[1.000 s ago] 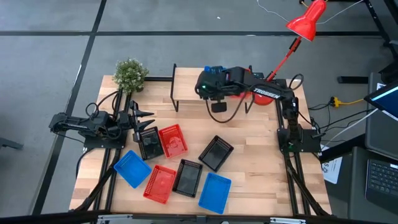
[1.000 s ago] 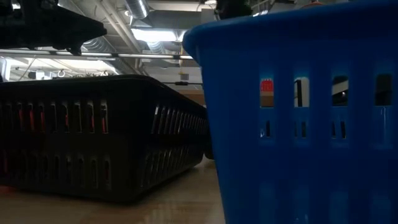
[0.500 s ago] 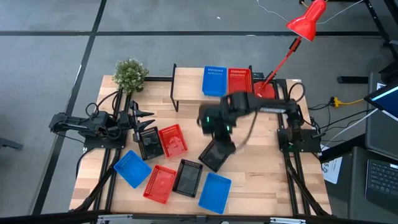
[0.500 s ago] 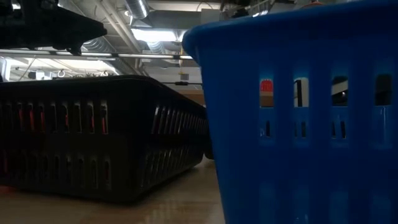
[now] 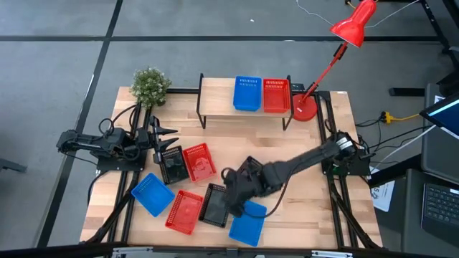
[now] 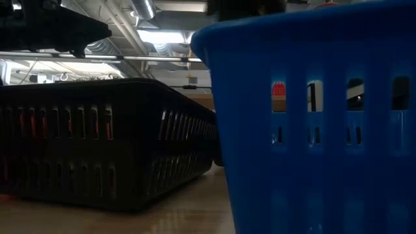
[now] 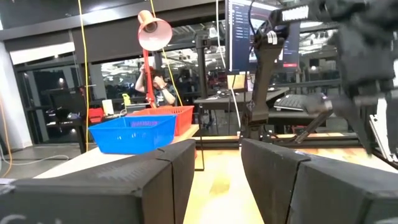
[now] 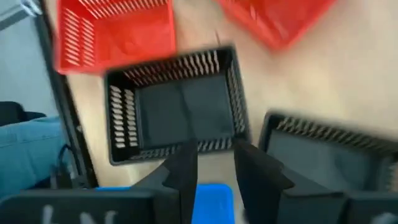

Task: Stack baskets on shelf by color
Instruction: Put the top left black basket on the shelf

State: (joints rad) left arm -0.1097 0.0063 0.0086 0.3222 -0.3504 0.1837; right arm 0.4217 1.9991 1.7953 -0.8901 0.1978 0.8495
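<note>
Sweeping down from the shelf (image 5: 215,92), the right gripper (image 5: 234,195) is now hovering over the black basket (image 5: 216,203), fingers partly apart, gripping nothing. Left gripper (image 5: 166,132) is waiting open. Blue basket (image 5: 247,93) and red basket (image 5: 276,94) are sitting shelved; seven are remaining on the table (image 5: 301,179).

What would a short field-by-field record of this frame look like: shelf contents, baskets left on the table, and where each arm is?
shelf: holds one blue basket and one red basket, side by side, apart from each other
loose on table: blue basket at left front, blue basket at front, two red baskets, black baskets
right gripper: reaching down over the black baskets near the front, nothing visibly held
left gripper: waiting at the table's left side, fingers open
</note>
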